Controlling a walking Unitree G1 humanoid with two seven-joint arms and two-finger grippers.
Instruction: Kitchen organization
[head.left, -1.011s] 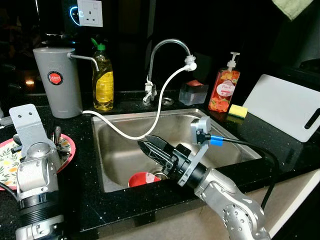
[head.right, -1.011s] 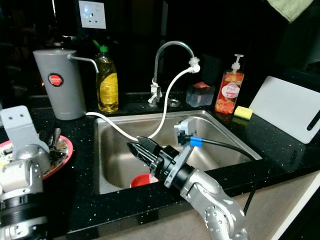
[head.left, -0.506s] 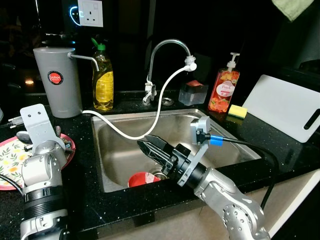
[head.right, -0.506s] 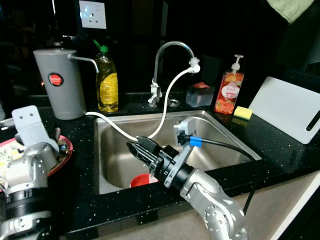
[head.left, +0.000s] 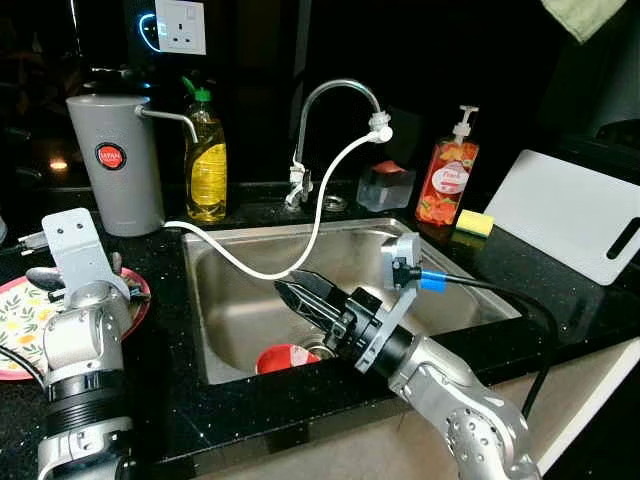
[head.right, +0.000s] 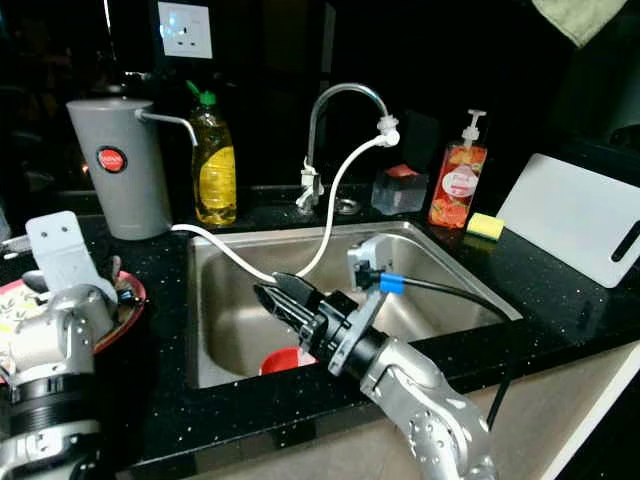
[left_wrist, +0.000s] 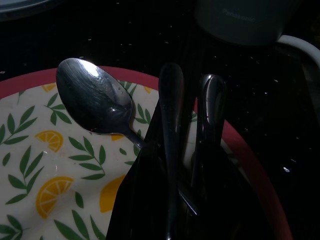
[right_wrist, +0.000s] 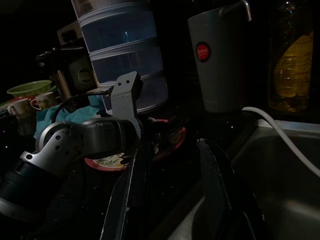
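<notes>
My left claw (left_wrist: 192, 150) hangs low over the lemon-patterned plate (left_wrist: 30, 165) on the dark counter to the left of the sink (head.left: 230, 300). Its two fingers stand a little apart and hold nothing, their tips over the plate's red rim. One spoon (left_wrist: 95, 102) lies on the plate, bowl up, its handle running back under my fingers. I judge it light, stiff and slick: polished metal on glazed china will skate if I nudge it. The bowl is too broad and rounded to pinch, so the thin neck where bowl meets handle looks like the best place to close on, from the sides. The plate itself is breakable, so I should not press down hard.

My right claw (head.left: 300, 293) is held out over the sink, fingers parted, empty, above a red bowl (head.left: 283, 358) in the basin.

Counting: one plate, one spoon that I can make out, one red bowl, one faucet (head.left: 335, 110) with a white hose.
</notes>
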